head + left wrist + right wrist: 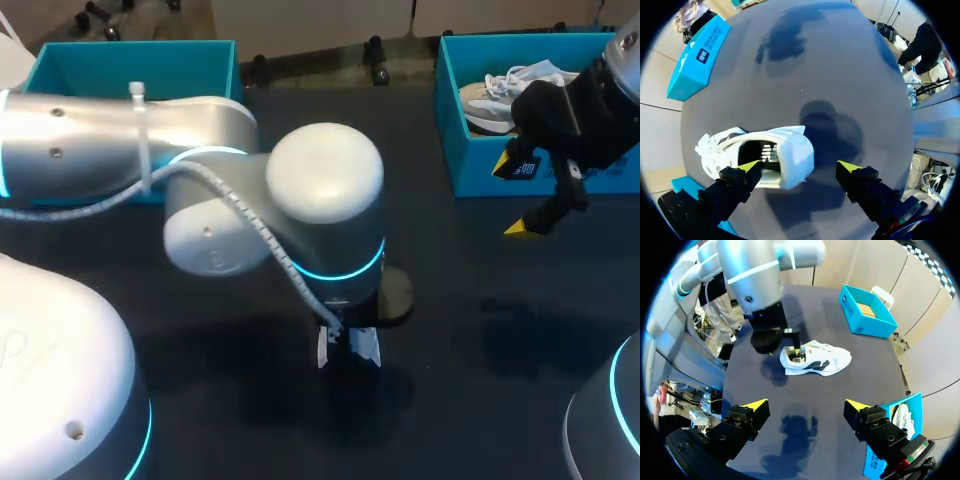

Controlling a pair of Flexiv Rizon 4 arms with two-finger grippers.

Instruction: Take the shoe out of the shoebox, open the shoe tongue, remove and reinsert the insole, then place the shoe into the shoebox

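Dark worktop (450,330) w/ two teal boxes at its far edge. We see the white shoe (816,360) out of any box, standing on its sole near the middle of the worktop. Its toe points toward the left shoebox (851,308) & its heel toward our left arm.

Left gripper (799,166) hangs right over the shoe, fingers spread wide. One yellow tip sits at the rim of the shoe's dark opening. The other is apart from the shoe, over bare worktop, so nothing is clamped. Whether the near tip actually touches the rim, we can't tell. In the head view our left arm's wrist covers nearly all of the shoe, w/ only a bit of white showing under it.

Right gripper (806,405) is up above the worktop, just in front of the right shoebox (480,175). Its fingers are also wide, holding nothing. A grey-white shoe (495,100) w/ pale laces lies inside the right shoebox. Left shoebox shows a brown floor & stands well apart from both grippers.
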